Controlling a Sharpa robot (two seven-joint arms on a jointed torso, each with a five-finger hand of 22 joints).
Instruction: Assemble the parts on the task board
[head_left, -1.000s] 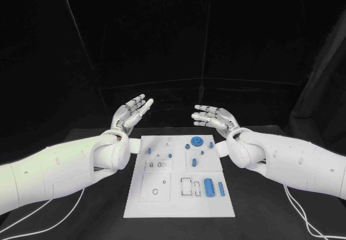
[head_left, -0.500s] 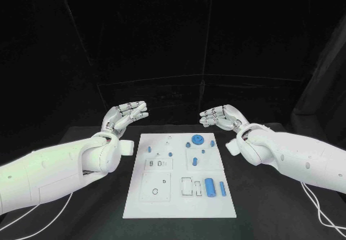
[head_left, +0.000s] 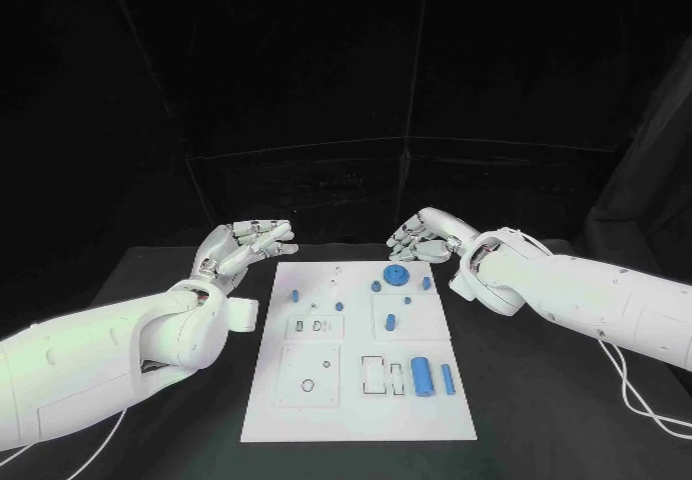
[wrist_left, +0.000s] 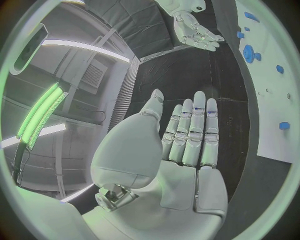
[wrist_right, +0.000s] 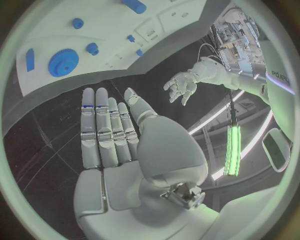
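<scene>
Black table (head_left: 173, 270): both hands' fingers (wrist_left: 190, 132) spread, holding nothing.

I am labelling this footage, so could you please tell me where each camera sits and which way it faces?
Head view: on the robot's head, looking down at the task board; both arms show, left robot hand and right robot hand.
Left wrist view: behind the left robot hand's open palm, facing the far table edge.
Right wrist view: behind the right palm, facing the blue gear.
All three share the gear.
</scene>
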